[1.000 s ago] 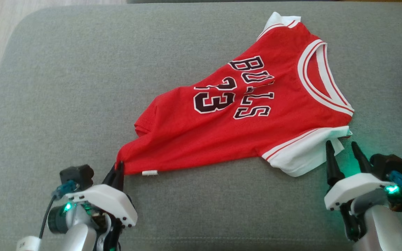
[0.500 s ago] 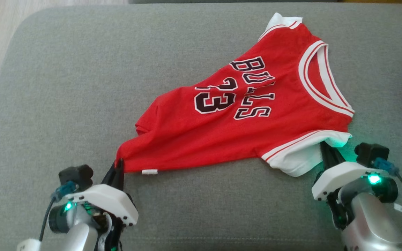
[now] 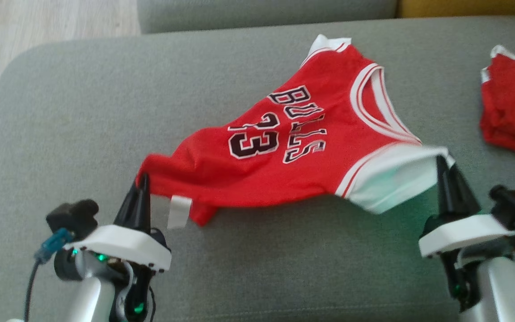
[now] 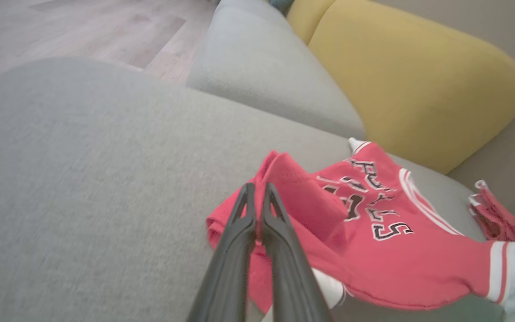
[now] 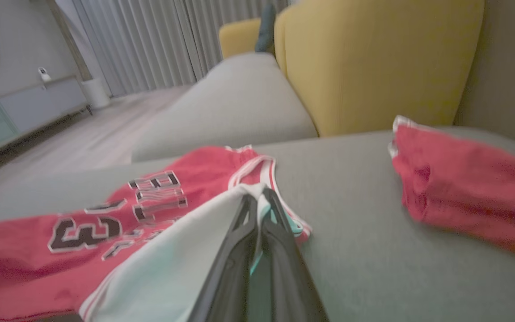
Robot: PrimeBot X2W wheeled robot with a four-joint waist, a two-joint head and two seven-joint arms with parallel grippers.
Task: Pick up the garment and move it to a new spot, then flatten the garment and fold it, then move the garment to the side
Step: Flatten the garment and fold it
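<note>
Pinching the near corners of the jersey [image 3: 257, 179], your left gripper [image 3: 143, 182] and right gripper [image 3: 441, 163] clamp it mid-cushion [image 3: 83, 112]. You're at the pickup step, I judge: lift both together, keeping the cloth taut.

Jersey [image 3: 248, 179] on the seat cushion [image 3: 83, 112] — its near-left corner in the left gripper [image 3: 142, 179], its near-right sleeve in the right gripper [image 3: 441, 162]. Second garment [image 3: 512, 107] apart, to the right; back cushion [image 4: 409, 76] behind; floor [image 3: 38, 18] past the far-left corner.
</note>
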